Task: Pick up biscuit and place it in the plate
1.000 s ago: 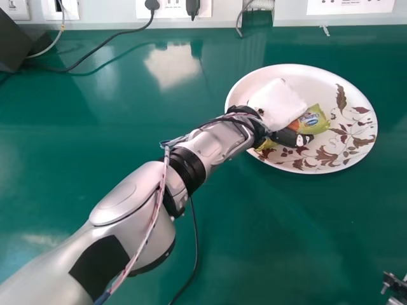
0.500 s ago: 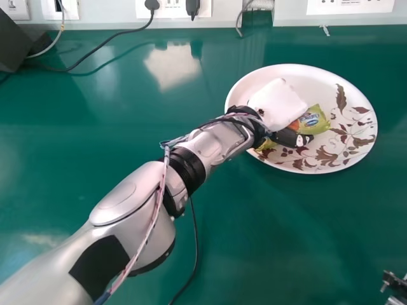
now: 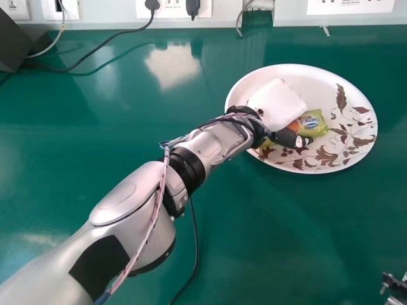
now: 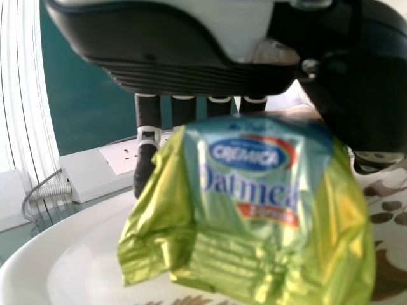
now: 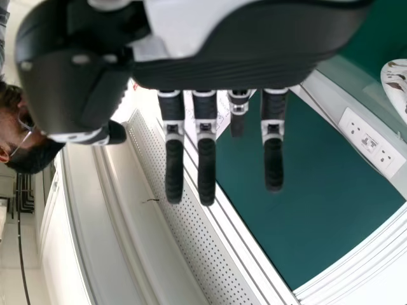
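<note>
In the head view, the biscuit (image 3: 313, 123) is beside the left hand's (image 3: 284, 137) fingers, within the plate's (image 3: 318, 75) outline on the green tabletop (image 3: 286, 222); sockets (image 3: 350, 5) line the wall beyond. Left wrist view: visible fingers hang straight behind it. Right wrist view: the right hand's (image 5: 206, 159) fingers are open.

I see a shiny, crinkled wrapper (image 4: 241, 254), a smooth, glossy plate (image 3: 323, 95) and a glossy tabletop (image 3: 273, 241).

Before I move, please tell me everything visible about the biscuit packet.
The biscuit packet is crinkled, shiny and plastic-looking, yellow-green with a blue label and red patches. No tear is visible. It is over the plate, with the left hand at it; whether gripped, I cannot tell.
</note>
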Available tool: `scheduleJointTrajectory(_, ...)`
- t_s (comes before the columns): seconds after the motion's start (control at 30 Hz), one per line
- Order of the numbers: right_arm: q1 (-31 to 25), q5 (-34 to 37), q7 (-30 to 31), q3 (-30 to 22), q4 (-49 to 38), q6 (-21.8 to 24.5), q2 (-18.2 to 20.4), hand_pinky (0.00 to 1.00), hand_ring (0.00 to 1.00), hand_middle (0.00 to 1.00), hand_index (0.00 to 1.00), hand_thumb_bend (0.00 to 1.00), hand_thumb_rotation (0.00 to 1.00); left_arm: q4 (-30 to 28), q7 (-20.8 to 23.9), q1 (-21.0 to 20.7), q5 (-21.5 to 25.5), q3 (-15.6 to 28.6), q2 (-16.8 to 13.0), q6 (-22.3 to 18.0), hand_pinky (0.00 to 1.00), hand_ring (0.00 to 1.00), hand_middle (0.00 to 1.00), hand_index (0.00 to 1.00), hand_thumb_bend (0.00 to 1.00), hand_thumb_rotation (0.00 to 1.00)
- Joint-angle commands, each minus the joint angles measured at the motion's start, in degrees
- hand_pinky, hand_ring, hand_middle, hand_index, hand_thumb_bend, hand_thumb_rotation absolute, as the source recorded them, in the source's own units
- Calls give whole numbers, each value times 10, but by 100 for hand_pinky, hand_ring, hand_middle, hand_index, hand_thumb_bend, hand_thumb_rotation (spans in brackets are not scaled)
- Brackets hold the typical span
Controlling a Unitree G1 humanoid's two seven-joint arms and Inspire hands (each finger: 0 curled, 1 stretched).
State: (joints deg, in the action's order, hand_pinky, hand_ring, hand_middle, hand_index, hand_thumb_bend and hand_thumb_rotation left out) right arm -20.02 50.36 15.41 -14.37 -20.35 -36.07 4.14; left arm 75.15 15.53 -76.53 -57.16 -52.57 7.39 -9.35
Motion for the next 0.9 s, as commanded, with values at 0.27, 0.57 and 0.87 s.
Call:
scheduleJointTrajectory(0.27, 8, -15, 21, -12, 19, -12, 30, 43, 49, 53, 49, 52, 7, 9, -6, 20, -4, -5, 15, 0, 35, 49, 68, 72, 94, 54)
scheduleJointTrajectory(0.57, -1, -8, 37, -11, 21, -12, 31, 46, 53, 56, 50, 52, 7, 7, -8, 25, -3, -5, 15, 1, 42, 54, 72, 75, 100, 55)
scheduleJointTrajectory(0.87, 1, -7, 78, -20, 45, -29, 26, 41, 49, 53, 50, 52, 7, 5, 8, 34, -7, -8, 12, 11, 52, 66, 86, 85, 100, 58)
